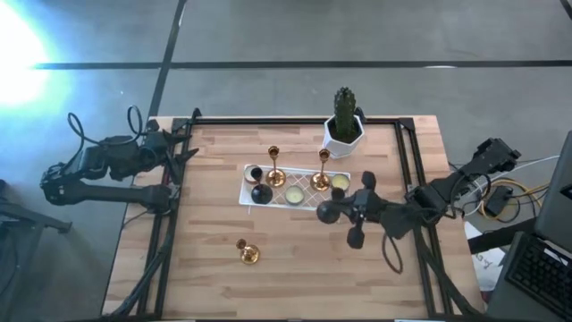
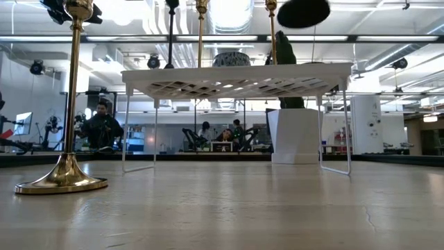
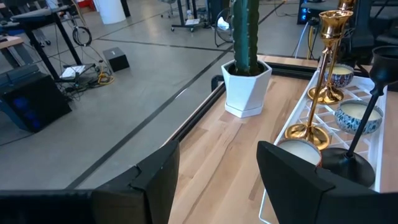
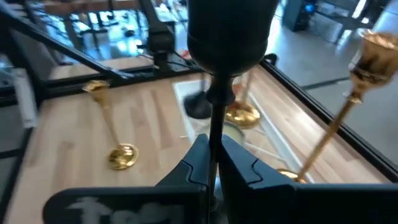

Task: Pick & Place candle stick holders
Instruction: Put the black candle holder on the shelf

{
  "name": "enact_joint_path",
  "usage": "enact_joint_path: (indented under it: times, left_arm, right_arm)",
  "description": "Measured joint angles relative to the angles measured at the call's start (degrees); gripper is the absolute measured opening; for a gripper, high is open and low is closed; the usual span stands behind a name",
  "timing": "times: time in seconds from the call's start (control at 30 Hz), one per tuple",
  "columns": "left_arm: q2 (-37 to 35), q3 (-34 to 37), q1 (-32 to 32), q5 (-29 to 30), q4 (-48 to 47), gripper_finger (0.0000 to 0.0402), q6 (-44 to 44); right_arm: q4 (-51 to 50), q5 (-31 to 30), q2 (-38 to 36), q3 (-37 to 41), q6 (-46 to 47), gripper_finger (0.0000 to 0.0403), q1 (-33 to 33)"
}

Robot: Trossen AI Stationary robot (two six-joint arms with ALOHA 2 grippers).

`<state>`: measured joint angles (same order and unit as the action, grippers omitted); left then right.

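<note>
While cactus pot (image 1: pixel 343 131) flanks rack (image 1: pixel 295 194)

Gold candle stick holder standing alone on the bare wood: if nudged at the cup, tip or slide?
Probably tips: the gold candle stick holder is tall, with a thin stem above a small round base, so a high push has leverage. Its polished metal may be slippery for a grip. Once down it could roll in an arc. It stands upright on the table, away from the white rack.
</note>
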<state>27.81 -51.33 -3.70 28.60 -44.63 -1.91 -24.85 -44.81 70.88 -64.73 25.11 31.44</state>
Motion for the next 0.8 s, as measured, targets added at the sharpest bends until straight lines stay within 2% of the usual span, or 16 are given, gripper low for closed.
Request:
enact_joint_path:
  times: [0.1,0.37,0.53,0.8]
  left_arm:
    - [0.0,0.0,0.0,0.0,-0.2,0.0220,0.0]
    - [0.0,0.0,0.0,0.0,-0.5,0.0220,0.1]
    - [0.0,0.0,0.0,0.0,-0.6,0.0220,0.1]
    - [0.0,0.0,0.0,0.0,-1.5,0.0220,0.0]
  right_arm:
    - [0.0,0.3,-0.1,1.5,0.0,0.0008,-1.7]
    - [8.2,7.2,-1.2,6.9,-2.9,0.0008,-6.6]
    - [9.3,10.2,-2.5,8.8,-3.0,0.0008,-9.4]
    - [10.6,10.9,-6.4,13.7,-2.8,0.0008,-12.6]
